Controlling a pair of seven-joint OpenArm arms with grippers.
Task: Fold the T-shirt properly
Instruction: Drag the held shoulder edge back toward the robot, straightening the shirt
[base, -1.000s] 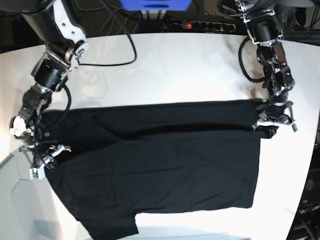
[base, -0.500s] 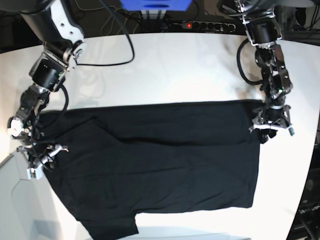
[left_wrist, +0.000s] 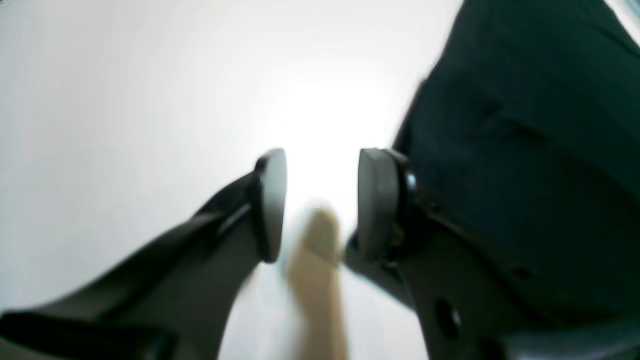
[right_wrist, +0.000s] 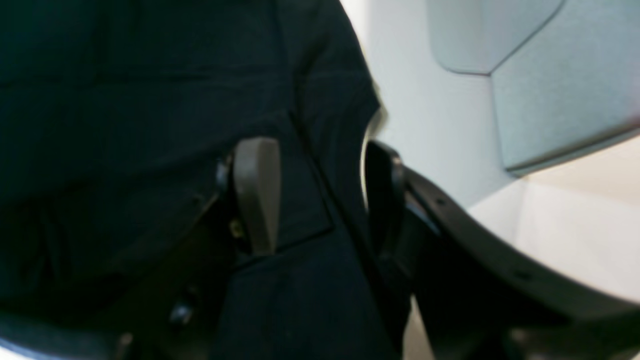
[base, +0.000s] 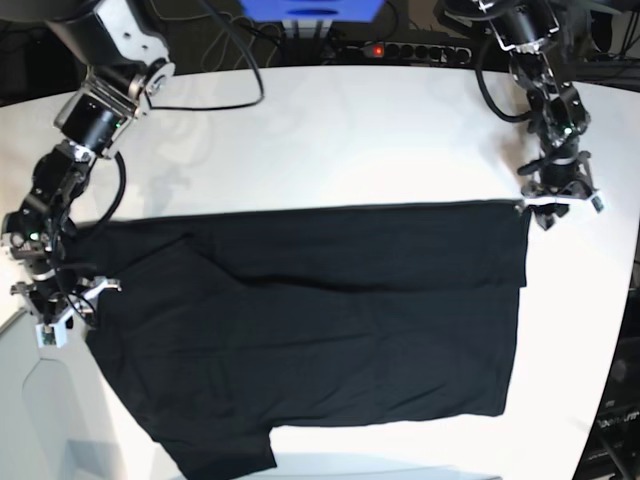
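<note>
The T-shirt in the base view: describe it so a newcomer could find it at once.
On the white table, between the two arms, a big black cloth lies flat: the T-shirt. It is the only dark sheet there, with one sleeve jutting out at the near edge.

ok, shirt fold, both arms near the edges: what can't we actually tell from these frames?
- T-shirt print and tag: not visible in any view; only plain black cloth shows.
- Base view: shirt's bottom corner cut off by the frame edge.
- Left wrist view: blurred tan streak below the left gripper; unidentifiable.
- Right wrist view: right gripper straddles the shirt edge; contact unclear, dark cloth against dark fingers.
</note>
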